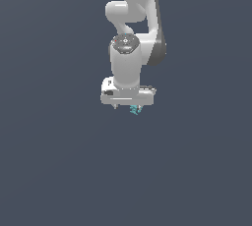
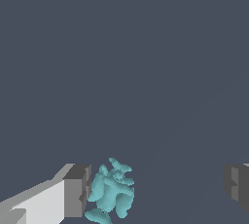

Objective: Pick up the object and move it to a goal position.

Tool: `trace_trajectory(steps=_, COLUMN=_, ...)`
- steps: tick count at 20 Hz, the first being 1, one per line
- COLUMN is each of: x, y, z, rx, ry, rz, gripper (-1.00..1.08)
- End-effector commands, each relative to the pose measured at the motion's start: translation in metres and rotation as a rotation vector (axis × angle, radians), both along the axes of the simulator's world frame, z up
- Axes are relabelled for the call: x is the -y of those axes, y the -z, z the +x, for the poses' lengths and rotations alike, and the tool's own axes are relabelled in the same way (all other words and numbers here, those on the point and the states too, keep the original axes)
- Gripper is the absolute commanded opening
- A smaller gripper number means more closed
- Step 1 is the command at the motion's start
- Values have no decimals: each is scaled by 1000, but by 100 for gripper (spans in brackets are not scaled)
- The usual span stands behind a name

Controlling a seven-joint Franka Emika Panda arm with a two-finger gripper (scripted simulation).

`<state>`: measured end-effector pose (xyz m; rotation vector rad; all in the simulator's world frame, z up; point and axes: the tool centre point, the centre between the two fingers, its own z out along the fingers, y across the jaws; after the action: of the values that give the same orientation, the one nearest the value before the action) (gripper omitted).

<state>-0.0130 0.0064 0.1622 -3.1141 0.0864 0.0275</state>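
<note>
The object (image 2: pixel 111 191) is a tiny teal, knobbly lump. In the wrist view it sits between my two fingers, right beside one finger (image 2: pixel 75 191) and far from the other (image 2: pixel 237 184). My gripper (image 2: pixel 155 189) is open wide and not closed on it. In the exterior view the white gripper (image 1: pixel 128 107) points straight down from the arm, and the object (image 1: pixel 135 110) shows just under it, toward the exterior view's right. Whether the near finger touches the object I cannot tell.
A plain dark grey-blue ground (image 1: pixel 59 171) fills both views. The white and grey arm (image 1: pixel 130 33) rises above the gripper to the frame's top edge. No goal marker shows.
</note>
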Motion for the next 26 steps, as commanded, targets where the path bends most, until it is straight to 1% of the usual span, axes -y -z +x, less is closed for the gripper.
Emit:
trace_trajectory(steps=1, x=-3, y=4, z=-4, rx=0, ry=20, rz=-2, gripper=100)
trace_trajectory(steps=8, x=-15, y=20, z=-21, rx=1, ry=113, rz=-9, gripper=100)
trace_trajectory(steps=19, x=-38, y=53, z=-65, rx=6, ry=331, rz=-23, gripper=100)
trace_trajectory(steps=26, x=-46, y=66, z=-86, rx=9, ry=426, rz=-28, gripper=100)
